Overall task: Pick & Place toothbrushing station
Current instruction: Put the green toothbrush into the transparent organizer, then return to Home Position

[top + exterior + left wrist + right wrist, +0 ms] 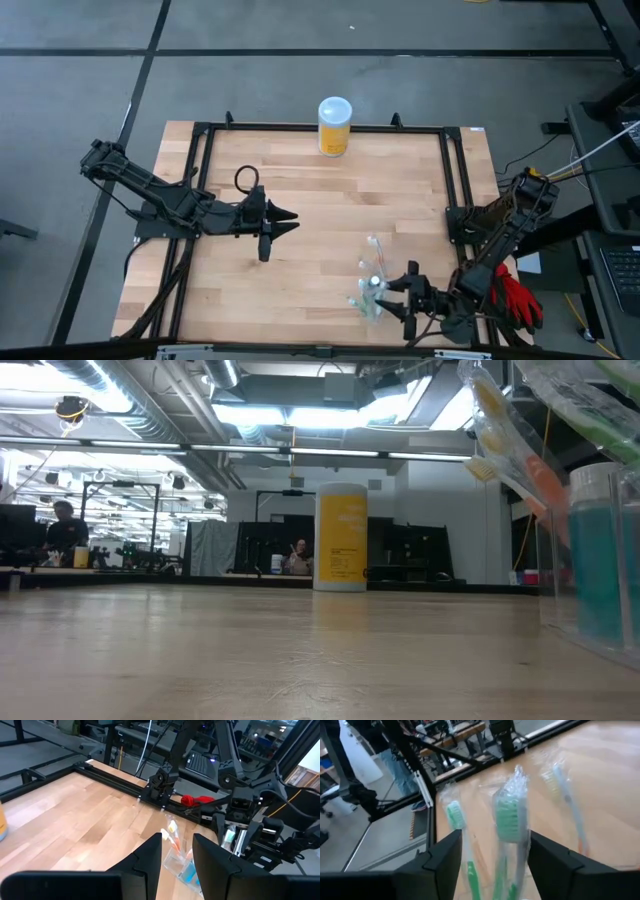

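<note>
While our right hand [392, 297] hovers well above the surface near the front right corner, we see its two dark fingers [445, 857] spread apart, with the wrapped toothbrushes [511, 822] rising between them and neither finger pressing on them. What we can make out of the station is a clear plastic cup [373, 290] standing upright on the wood just beside that hand, near the front edge and well right of the middle. Several slim toothbrushes in clear wrapping lean out of it, one with a green head [454, 815] and one pale with an orange patch [548, 488], and a teal-blue tube [603, 565] stands inside the cup. From our left wrist camera the cup [179, 865] shows beyond our own fingertips, with the right arm just behind it. Our left hand [288, 218] waits well apart, out over the middle of the surface toward its left side, fingers [150, 857] parted with a gap between them and holding nothing. A yellow jar with a white lid [334, 125] stands upright at the middle of the back edge, far from the cup
</note>
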Controlling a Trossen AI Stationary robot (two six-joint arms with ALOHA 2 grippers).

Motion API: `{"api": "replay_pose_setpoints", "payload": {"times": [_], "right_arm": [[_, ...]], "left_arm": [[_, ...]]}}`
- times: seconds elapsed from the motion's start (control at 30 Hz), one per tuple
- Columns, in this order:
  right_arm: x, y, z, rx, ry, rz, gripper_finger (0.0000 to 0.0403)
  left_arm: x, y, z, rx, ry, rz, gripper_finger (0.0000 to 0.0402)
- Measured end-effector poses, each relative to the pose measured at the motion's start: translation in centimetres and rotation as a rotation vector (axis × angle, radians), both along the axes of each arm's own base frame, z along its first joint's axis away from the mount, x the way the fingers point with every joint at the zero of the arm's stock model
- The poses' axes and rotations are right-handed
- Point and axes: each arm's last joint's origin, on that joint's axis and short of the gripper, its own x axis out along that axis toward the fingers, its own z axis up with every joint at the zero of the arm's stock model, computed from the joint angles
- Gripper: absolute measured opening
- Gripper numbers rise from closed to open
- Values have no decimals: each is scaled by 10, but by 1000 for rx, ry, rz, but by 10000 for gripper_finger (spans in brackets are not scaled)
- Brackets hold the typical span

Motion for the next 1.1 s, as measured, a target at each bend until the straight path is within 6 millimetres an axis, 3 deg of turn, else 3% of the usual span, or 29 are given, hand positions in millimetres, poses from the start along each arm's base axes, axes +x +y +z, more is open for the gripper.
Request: {"api": "replay_pose_setpoints", "payload": {"times": [0.77,1.1], "right_arm": [[12,1,8,62,35,116,220],[11,-7,18,-54,-41,-37,219]], "left_arm": [[-1,1,-4,20,41,6,106],[-1,2,-6,31,57,20,106]]}}
